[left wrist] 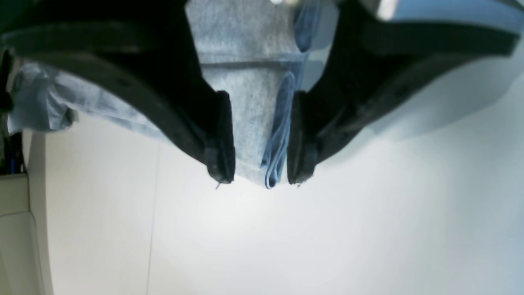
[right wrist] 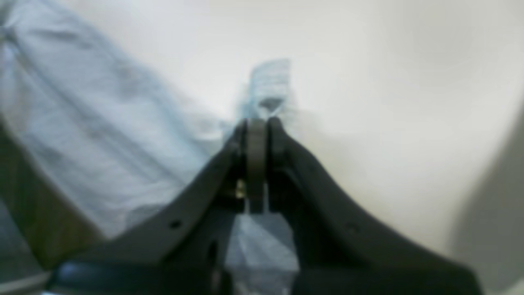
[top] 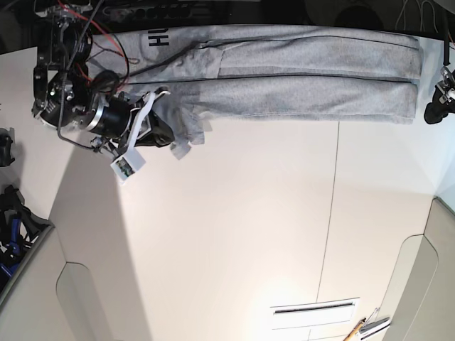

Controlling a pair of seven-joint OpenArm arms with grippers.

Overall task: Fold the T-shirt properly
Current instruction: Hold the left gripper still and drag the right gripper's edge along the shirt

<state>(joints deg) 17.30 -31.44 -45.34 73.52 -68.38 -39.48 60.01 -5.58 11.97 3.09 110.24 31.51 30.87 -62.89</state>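
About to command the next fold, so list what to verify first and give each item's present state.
1. Right end effector closed on the T-shirt: ok. The jaws are shut and a tab of cloth pokes past the tips.
2. Left end effector holding cloth: not ok. Layered fabric lies beyond the empty gap between its fingers.
3. Shirt body laid straight: ok. It is a long band on the table along the top of the base view.
4. Sleeve end flat: not ok. It is rumpled around the right end effector.
5. How deep the right grip bites: cannot tell, the wrist view is blurred.
6. Left arm's pose: cannot tell, it is mostly outside the base view.
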